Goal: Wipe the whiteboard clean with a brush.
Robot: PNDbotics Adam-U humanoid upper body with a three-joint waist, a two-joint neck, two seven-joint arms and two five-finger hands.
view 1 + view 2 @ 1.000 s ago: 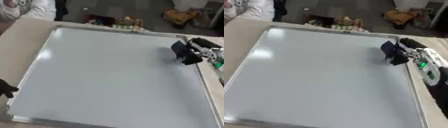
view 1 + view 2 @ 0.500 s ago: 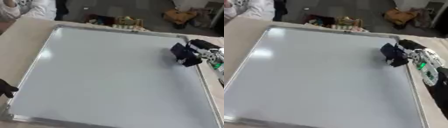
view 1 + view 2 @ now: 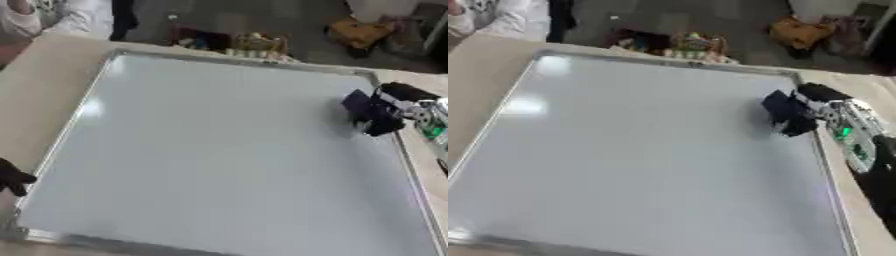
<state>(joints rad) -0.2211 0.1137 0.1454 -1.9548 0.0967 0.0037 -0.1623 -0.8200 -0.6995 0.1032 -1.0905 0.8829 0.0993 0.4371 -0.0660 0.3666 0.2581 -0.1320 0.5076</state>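
Note:
The whiteboard (image 3: 210,150) lies flat on the table and fills most of both views; its grey surface shows no marks. My right hand (image 3: 826,102) comes in from the right, over the board's right frame near the far corner. Its fingers are curled round a dark block, the brush (image 3: 780,111), which rests on the board just inside the frame. A dark part of my left hand (image 3: 12,177) shows at the left edge of the left eye view, beside the board's near left frame; the rest of it is hidden.
The board's silver frame (image 3: 236,64) sits on a beige table (image 3: 35,95). Beyond the far edge, on the floor, are a small cluttered pile (image 3: 249,44) and a yellow object (image 3: 357,31). A person in white (image 3: 26,15) stands at the far left.
My right hand and the brush have come down a little toward the board. The left hand has stayed put.

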